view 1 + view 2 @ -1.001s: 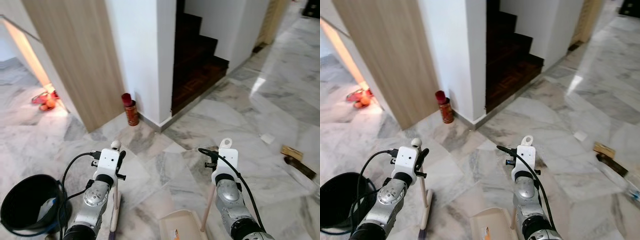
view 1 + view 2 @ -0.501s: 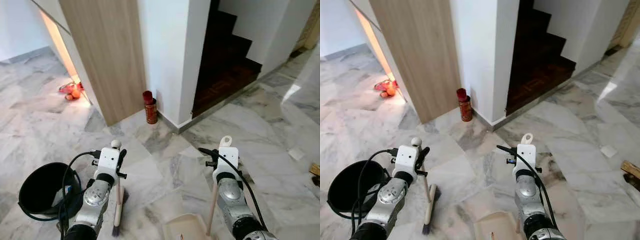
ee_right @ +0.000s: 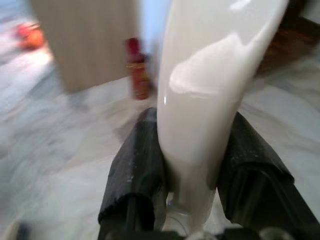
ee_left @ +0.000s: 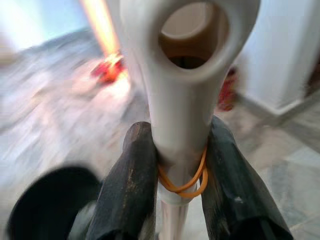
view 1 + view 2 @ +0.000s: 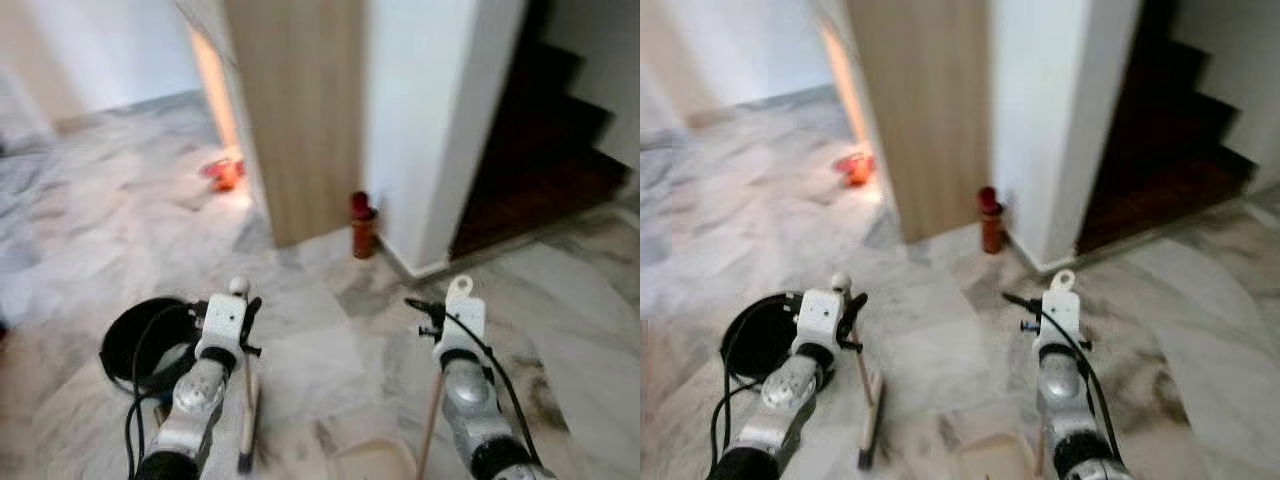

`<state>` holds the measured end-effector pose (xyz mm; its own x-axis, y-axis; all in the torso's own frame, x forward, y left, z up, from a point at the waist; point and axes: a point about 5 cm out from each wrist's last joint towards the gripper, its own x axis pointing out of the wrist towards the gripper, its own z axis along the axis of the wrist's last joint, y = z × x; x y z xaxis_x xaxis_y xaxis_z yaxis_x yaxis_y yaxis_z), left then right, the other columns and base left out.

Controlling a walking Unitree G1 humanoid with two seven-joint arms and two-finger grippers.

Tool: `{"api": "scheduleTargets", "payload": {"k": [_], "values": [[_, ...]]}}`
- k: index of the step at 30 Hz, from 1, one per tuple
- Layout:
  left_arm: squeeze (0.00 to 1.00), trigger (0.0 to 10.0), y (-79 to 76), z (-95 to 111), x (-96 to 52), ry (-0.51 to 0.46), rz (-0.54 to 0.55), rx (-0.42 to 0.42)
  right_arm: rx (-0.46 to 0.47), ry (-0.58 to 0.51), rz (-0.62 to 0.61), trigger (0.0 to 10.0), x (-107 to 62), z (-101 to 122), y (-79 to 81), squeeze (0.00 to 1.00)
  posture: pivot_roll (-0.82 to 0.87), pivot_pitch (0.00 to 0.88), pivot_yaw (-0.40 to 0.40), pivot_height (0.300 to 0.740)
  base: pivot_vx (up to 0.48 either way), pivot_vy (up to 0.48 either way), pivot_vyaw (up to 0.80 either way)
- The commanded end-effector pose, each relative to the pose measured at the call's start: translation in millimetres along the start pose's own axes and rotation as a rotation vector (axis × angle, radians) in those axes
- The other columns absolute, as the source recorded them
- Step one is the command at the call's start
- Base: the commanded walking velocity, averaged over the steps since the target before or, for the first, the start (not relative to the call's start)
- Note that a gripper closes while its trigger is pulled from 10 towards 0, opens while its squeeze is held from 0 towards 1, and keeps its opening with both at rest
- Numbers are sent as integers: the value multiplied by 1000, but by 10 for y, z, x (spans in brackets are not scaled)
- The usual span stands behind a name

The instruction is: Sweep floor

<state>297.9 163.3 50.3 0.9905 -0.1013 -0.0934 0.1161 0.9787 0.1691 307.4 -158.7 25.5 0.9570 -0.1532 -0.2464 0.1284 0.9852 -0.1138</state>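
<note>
**Both grippers clamped on handles, broom on your left, dustpan on your right**

Your left gripper (image 4: 172,165) is pinched tight on the broom handle (image 4: 180,100). The cream handle sits right between the two black fingers (image 4: 127,185), and its looped top with the hanging hole pokes out past the fingertips. There's an orange rubber band (image 4: 182,182) wrapped around the handle right where the fingers grip it. From the head camera, the broom (image 5: 870,400) slants down from that gripper to the marble floor (image 5: 90,220), with the dark bristle end touching the floor near your left arm.

Your right gripper (image 3: 192,150) is squeezed onto the dustpan handle (image 3: 210,85), again with the white handle between both fingers. The dustpan (image 5: 375,462) itself sits low on the floor just beside the right arm.

A black bucket (image 5: 135,340) sits on the floor just left of your left arm. A red can (image 5: 362,225) stands at the foot of the white wall, beside the wooden panel (image 5: 300,100). The picture is pretty blurry.
</note>
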Motion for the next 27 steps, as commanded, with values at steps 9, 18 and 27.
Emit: {"api": "scheduleTargets", "payload": {"k": [9, 18, 27], "values": [[0, 10000, 4, 69, 30, -20, -1, 21, 34, -17, -17, 10000, 20, 49, -14, 0, 113, 0, 35, 740, 0, 0, 147], [0, 10000, 1, 68, 28, -25, -4, 16, 33, -3, -20, 10000, 17, 28, -14, 0, 114, 0, 36, 740, 0, 0, 0], [0, 10000, 4, 60, 26, -25, -6, 11, 35, 0, -17, 10000, 15, 23, -11, 0, 113, 0, 36, 740, 0, 0, 0]]}}
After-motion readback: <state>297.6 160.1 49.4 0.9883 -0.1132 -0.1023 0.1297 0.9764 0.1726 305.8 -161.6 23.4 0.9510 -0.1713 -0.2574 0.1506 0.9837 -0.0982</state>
